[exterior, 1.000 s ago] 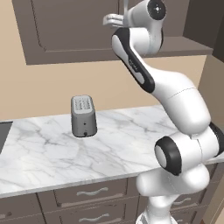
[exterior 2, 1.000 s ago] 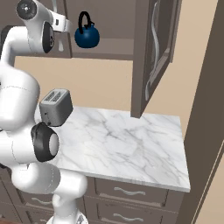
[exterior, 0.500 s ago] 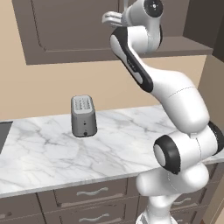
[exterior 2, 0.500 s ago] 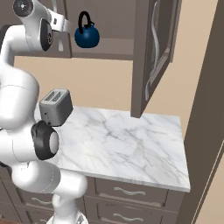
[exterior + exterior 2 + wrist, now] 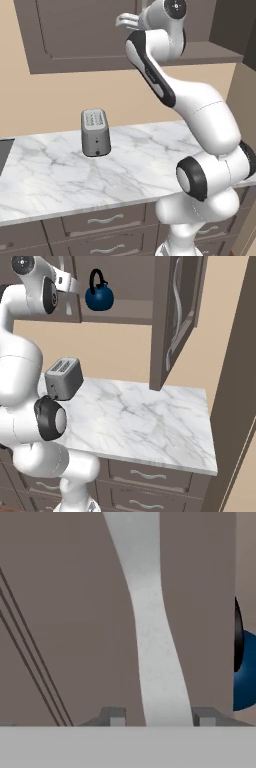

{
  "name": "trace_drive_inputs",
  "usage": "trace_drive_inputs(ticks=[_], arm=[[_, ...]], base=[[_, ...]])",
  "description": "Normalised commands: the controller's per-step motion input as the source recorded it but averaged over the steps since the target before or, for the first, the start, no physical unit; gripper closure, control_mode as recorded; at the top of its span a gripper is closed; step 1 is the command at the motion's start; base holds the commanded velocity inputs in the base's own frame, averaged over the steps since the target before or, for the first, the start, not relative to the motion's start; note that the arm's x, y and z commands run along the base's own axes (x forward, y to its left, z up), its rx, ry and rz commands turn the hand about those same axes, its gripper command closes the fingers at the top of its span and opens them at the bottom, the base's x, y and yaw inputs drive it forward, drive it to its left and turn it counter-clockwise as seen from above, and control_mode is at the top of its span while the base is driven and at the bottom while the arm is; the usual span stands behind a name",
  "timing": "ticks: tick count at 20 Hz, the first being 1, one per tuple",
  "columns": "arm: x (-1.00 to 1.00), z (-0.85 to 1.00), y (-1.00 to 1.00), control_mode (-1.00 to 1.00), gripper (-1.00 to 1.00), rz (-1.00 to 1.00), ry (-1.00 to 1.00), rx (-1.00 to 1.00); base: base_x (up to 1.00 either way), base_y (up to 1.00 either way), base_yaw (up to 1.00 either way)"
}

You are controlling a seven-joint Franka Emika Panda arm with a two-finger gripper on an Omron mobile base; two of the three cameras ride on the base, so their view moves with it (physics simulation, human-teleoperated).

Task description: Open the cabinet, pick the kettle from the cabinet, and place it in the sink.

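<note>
Kettle (image 5: pixel 99 297) beside shut door's edge, handle (image 5: pixel 152 627) between claw (image 5: pixel 159 716) tips.

In the hand view the kettle (image 5: pixel 244 672) is mostly covered by the left door's edge, a blue sliver with a black strip left visible; the curved silver handle (image 5: pixel 152 627) is cut off by the top edge, and whether it is touched by the fingertips (image 5: pixel 114 716) cannot be told; the gripper (image 5: pixel 159 717) is shown as two tip stubs. In the left base view the sink (image 5: pixel 5 152) is cropped at the left border; the cabinet (image 5: pixel 90 35) is cut by the top edge; the right door (image 5: pixel 175 316) is cropped likewise in the right base view.
</note>
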Motion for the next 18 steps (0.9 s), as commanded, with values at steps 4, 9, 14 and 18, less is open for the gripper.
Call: trace_drive_inputs(ticks=[4,9,14,18], arm=[[-0.31,-0.01,0.30,-1.00,1.00,0.02,0.00,0.00],[-0.44,0.00,0.25,-1.00,1.00,0.01,0.02,0.00],[-0.51,0.06,0.18,-1.00,1.00,0.00,0.00,0.00],[-0.52,0.09,0.16,-1.00,1.00,0.00,0.00,-0.04]], base=[[0.00,0.00,0.00],[0.00,0.00,0.00],[0.00,0.00,0.00],[0.00,0.00,0.00]])
